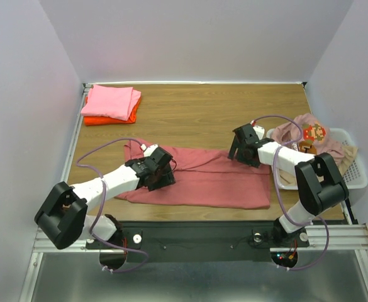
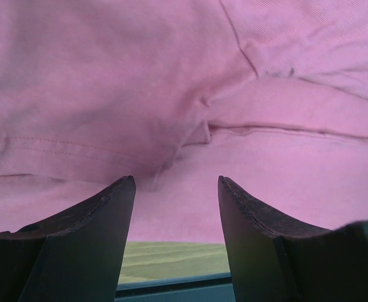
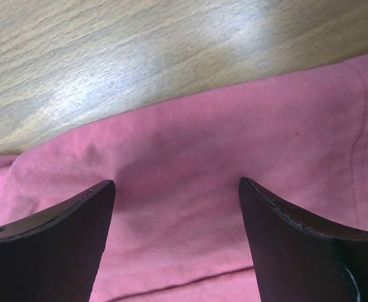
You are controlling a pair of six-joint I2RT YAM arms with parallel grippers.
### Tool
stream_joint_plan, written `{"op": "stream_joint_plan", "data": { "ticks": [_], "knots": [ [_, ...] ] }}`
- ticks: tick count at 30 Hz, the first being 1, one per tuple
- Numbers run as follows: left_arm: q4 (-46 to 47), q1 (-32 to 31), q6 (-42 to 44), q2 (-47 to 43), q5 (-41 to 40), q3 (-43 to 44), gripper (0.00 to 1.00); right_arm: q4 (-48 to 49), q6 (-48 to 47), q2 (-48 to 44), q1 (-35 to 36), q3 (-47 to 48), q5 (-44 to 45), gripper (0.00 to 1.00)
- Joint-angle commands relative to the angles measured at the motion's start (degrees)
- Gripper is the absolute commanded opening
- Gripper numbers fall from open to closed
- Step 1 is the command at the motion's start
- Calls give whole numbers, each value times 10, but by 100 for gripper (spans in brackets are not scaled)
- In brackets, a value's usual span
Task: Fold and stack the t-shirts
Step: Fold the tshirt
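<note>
— Fingers first. Do the left fingers grip anything?
— No, they stand apart and empty. The left wrist view shows seams and a fold of the rose-red t-shirt right ahead of them, with a strip of surface below. I cannot tell whether the tips touch the cloth.
— And the right fingers?
— Spread wide, grasping nothing, over the shirt's edge, with bare wood beyond.
— What does only the top view give?
— The whole shirt, lying flat across the near half, under both arms. To the right, a white basket holds the pixel-print t-shirt and a beige t-shirt, partly hidden by the right arm. At the far left, a folded light pink t-shirt lies on an orange t-shirt.
</note>
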Motion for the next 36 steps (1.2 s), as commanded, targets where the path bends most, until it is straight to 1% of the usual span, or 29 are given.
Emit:
{"op": "stream_joint_plan", "data": {
  "ticks": [1, 3, 6, 7, 9, 10, 15, 18, 20, 24, 25, 27, 29, 30, 31, 32, 33, 34, 35, 36],
  "knots": [
    [-7, -10, -2, -44, -17, 32, 66, -9, -7, -42, 3, -6, 5, 86],
    [-11, -10, 1, -65, -40, 41, 67, -9, -13, -58, 3, -3, 4, 86],
    [-21, -4, 10, -64, -74, 66, 74, -9, -19, -68, 3, 5, 0, 86],
    [-26, 11, 10, -58, -92, 82, 75, -9, -25, -72, 3, 7, 0, 86],
    [-31, 35, 16, -33, -100, 94, 75, -9, -30, -72, 3, 12, 0, 86],
    [-30, 63, 23, -24, -95, 100, 75, -9, -30, -67, 3, 14, 2, 86],
    [34, 142, 34, 34, -59, 81, 75, -7, -27, -47, 3, 2, -1, 87],
    [71, 165, 56, 100, -34, 89, 74, -2, -21, -35, 3, -13, -21, 86],
    [90, 168, 65, 133, -26, 101, 74, 3, -18, -32, 3, -22, -32, 87],
    [105, 171, 82, 229, -10, 156, 74, 16, -9, -38, 6, -59, -77, 87],
    [104, 171, 85, 266, -7, 184, 73, 25, -4, -47, 7, -78, -103, 86],
    [109, 172, 90, 303, -7, 217, 73, 34, 3, -58, 25, -98, -118, 86],
    [111, 175, 111, 367, -22, 300, 73, 47, 19, -70, 52, -124, -144, 86],
    [92, 176, 120, 420, 1, 342, 73, 53, 31, -72, 65, -131, -172, 86],
    [84, 176, 133, 446, 16, 383, 72, 54, 42, -75, 79, -138, -180, 86],
    [77, 175, 140, 471, 30, 465, 71, 55, 56, -78, 96, -145, -181, 86],
    [58, 173, 149, 520, 42, 506, 70, 57, 66, -86, 133, -159, -184, 86],
    [48, 172, 152, 542, 57, 583, 70, 58, 91, -90, 151, -165, -187, 86],
    [40, 169, 153, 563, 60, 620, 70, 62, 106, -95, 169, -173, -190, 86],
    [24, 166, 157, 605, 62, 658, 70, 74, 117, -97, 204, -183, -210, 86]
  ]
}}
